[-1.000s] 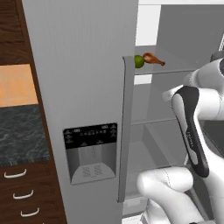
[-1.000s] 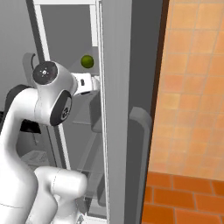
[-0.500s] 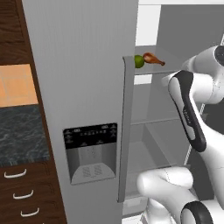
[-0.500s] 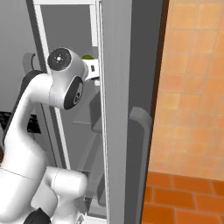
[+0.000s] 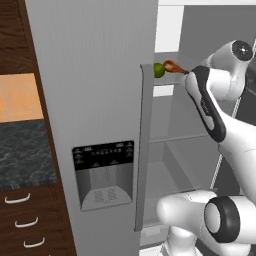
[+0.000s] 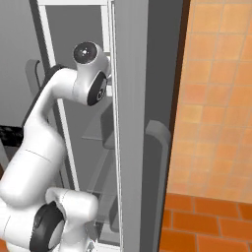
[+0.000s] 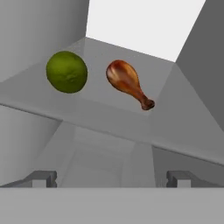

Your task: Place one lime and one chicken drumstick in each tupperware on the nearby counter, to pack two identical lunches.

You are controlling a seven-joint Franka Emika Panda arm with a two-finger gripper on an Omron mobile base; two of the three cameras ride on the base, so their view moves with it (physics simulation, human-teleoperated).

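Two items sit ahead on the fridge shelf (image 7: 131,127): lime (image 7: 66,72) and chicken drumstick (image 7: 127,82). My arm has swung in closer, gripper (image 7: 112,179) spread wide and empty, so I'd say a first grab is near.

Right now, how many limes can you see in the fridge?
1. The lime sits on a fridge shelf, close beside the drumstick without touching it. It also peeks past the door edge in the left base view. Another lime may be hidden elsewhere.

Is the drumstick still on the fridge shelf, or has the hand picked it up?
On the shelf. The chicken drumstick lies beside the lime, ahead of the open hand, whose fingertips touch nothing.
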